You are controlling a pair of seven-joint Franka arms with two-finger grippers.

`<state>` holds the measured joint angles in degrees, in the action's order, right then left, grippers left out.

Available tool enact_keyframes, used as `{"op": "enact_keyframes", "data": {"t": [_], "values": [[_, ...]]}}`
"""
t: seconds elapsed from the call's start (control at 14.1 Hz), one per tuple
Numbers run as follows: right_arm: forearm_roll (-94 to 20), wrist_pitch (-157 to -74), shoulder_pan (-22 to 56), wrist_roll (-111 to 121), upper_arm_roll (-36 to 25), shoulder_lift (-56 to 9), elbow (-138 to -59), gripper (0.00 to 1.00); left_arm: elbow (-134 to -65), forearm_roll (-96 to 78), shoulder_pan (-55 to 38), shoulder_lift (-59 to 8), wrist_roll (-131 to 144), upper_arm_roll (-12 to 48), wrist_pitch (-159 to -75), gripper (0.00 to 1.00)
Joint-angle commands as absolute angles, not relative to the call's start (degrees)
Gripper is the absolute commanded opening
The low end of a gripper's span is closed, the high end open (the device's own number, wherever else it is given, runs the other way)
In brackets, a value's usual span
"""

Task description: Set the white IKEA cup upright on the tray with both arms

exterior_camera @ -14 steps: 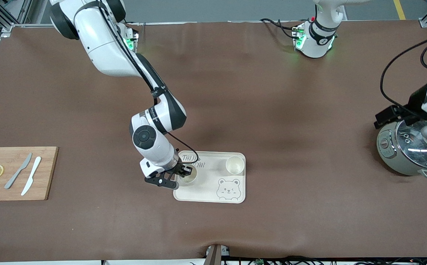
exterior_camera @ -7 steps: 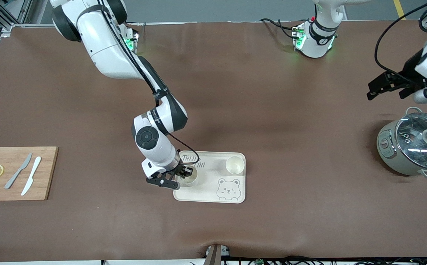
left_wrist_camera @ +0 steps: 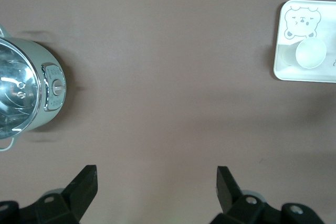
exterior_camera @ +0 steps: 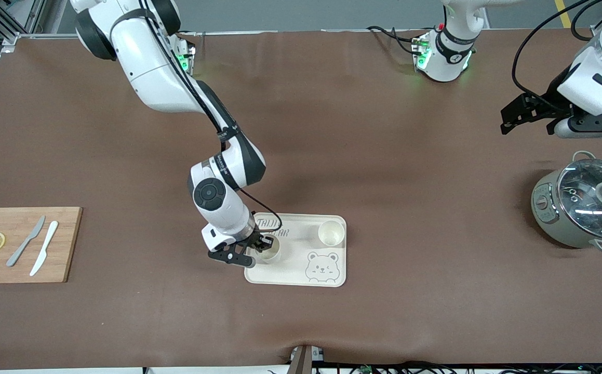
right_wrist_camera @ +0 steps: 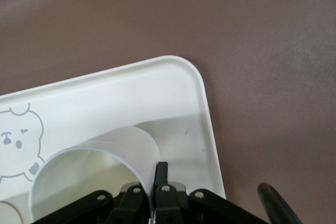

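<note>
Right gripper (exterior_camera: 260, 245): pinched shut on the rim of a white cup (exterior_camera: 266, 249), upright on the tray (exterior_camera: 332, 280).
Left gripper (exterior_camera: 532, 115): wide open, empty, above bare table near the pot (exterior_camera: 581, 208), waiting.
Second cup (exterior_camera: 331, 232): on the tray, well apart.
Risk: lifting away before letting go could tip the cup.

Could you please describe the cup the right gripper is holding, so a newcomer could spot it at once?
Find the cream tray with the bear drawing. Two white cups stand on it; this cup is at the end toward the right arm, its rim pinched by the right gripper, while the other cup stands free.
</note>
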<state>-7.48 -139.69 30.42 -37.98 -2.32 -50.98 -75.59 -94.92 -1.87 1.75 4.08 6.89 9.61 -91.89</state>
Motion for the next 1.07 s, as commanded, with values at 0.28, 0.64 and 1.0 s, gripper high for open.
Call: {"op": "enact_keyframes", "data": {"t": [0.28,0.64,1.0], "values": [[-6.1,-140.0,30.9,-39.7,-2.9,-51.9,-74.2,0.41,-95.7,-1.1,2.6,5.4,3.4,10.4,-91.1,1.0],[-4.3,-139.8,30.9,-39.6,-2.9,-51.6,-74.2,1.0,-95.6,-1.7,2.7,5.6,3.3,10.2,-91.0,1.0],[-3.2,-137.4,30.4,-39.5,-2.8,-50.1,-74.3,1.0,-95.5,-1.8,2.6,5.5,3.3,10.1,-90.7,1.0]]}}
